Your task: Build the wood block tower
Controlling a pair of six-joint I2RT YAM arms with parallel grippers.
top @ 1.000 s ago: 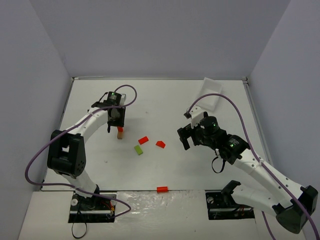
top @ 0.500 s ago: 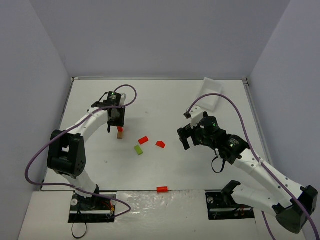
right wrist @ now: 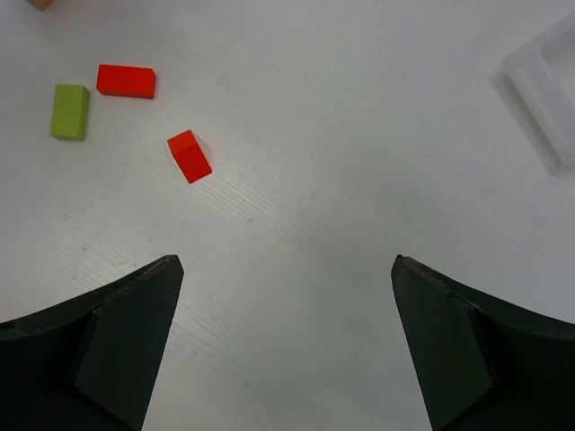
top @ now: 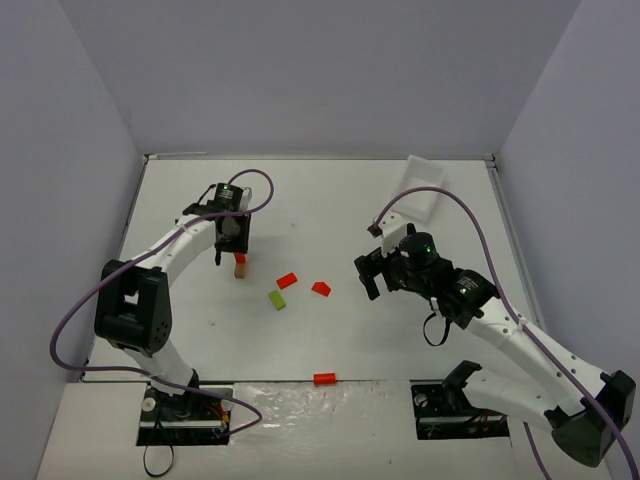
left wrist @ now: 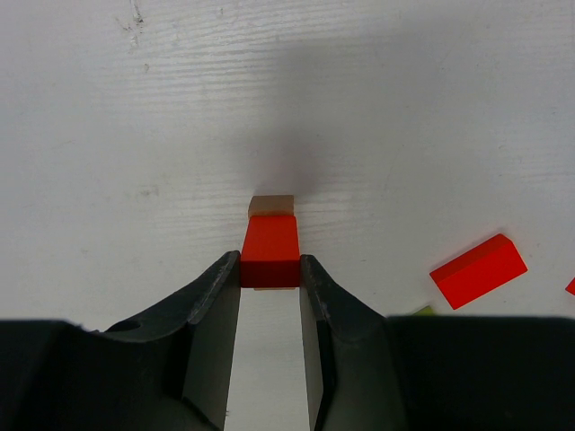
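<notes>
The wood block tower (top: 240, 264) stands left of centre in the top view and is only two pieces high. A tan block (left wrist: 271, 206) sits on the white table (top: 330, 215), and a red block (left wrist: 269, 250) is directly over it. Whether the two touch cannot be told.

The left gripper (left wrist: 269, 269) is clamped on that red block, one dark finger pressed to each side. In the wrist view the block sits at the very tips of the fingers, in the middle of the frame. The left arm reaches up from the lower left, bends at the elbow and points its gripper (top: 238, 250) straight down onto the stack.

To the right of the tower lie a loose red block (top: 287, 281), a green block (top: 277, 299) just below it, and a second red block (top: 321, 288). A third red block (top: 324, 378) lies well apart, near the bottom edge.

The right gripper (right wrist: 283, 262) hangs above bare table with its jaws wide apart and nothing between them. Its arm stretches from the lower right toward the centre. A white tray (top: 425, 185) sits at the upper right.
</notes>
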